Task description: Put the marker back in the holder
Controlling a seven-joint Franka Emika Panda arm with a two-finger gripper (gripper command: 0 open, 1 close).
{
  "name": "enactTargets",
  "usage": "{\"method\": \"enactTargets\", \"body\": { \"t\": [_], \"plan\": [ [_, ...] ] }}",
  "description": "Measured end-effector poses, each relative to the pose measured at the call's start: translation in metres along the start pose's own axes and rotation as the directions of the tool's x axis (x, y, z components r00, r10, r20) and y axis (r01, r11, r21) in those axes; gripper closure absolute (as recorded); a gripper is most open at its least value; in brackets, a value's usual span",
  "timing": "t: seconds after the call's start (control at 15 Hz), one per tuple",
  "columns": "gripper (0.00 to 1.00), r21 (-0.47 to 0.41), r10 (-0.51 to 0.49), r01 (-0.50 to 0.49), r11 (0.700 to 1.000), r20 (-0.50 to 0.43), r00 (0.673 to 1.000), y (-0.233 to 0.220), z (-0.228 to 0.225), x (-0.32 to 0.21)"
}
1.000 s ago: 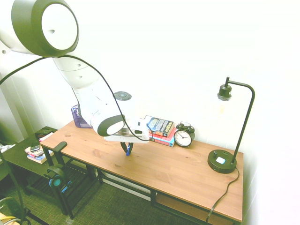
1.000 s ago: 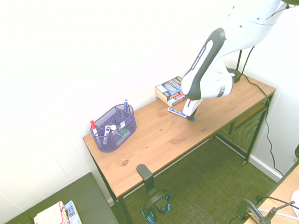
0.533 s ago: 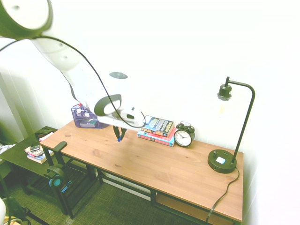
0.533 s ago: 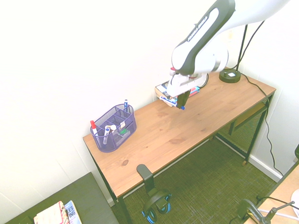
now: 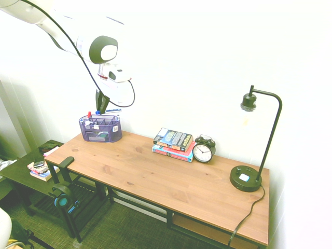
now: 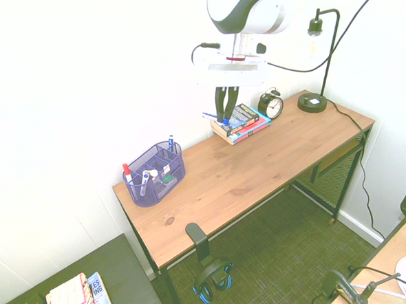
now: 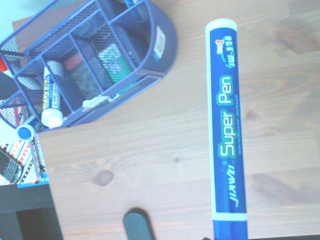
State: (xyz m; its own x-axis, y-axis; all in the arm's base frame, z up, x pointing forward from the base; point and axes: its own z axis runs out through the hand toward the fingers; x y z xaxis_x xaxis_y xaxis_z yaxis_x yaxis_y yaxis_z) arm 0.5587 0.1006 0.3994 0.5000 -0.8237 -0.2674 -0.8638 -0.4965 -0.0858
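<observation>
We hold the marker (image 6: 214,116) crosswise in our gripper (image 6: 223,116), jaws clamped on it, high above the desk (image 6: 257,169) with books (image 6: 241,123) behind it in the second exterior view, and the holder (image 6: 154,173) stands apart at the desk's end.

one holder (image 6: 154,174), several markers (image 7: 227,130), one lamp (image 5: 254,150), one clock (image 5: 203,151), perhaps three stacked books (image 5: 174,142).
</observation>
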Motion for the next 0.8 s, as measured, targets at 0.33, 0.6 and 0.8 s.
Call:
{"method": "enactTargets", "body": {
  "t": [0.33, 0.6, 0.8],
  "plan": [
    [1.00, -0.108, 0.114, -0.105, 0.989, 0.084, 0.990, -0.062, 0.022, -0.015],
    [1.00, -0.128, 0.103, -0.088, 0.988, 0.112, 0.988, -0.091, 0.011, -0.065],
    [1.00, -0.169, 0.101, -0.083, 0.982, 0.102, 0.990, -0.087, 0.016, -0.069]
  ]
}}
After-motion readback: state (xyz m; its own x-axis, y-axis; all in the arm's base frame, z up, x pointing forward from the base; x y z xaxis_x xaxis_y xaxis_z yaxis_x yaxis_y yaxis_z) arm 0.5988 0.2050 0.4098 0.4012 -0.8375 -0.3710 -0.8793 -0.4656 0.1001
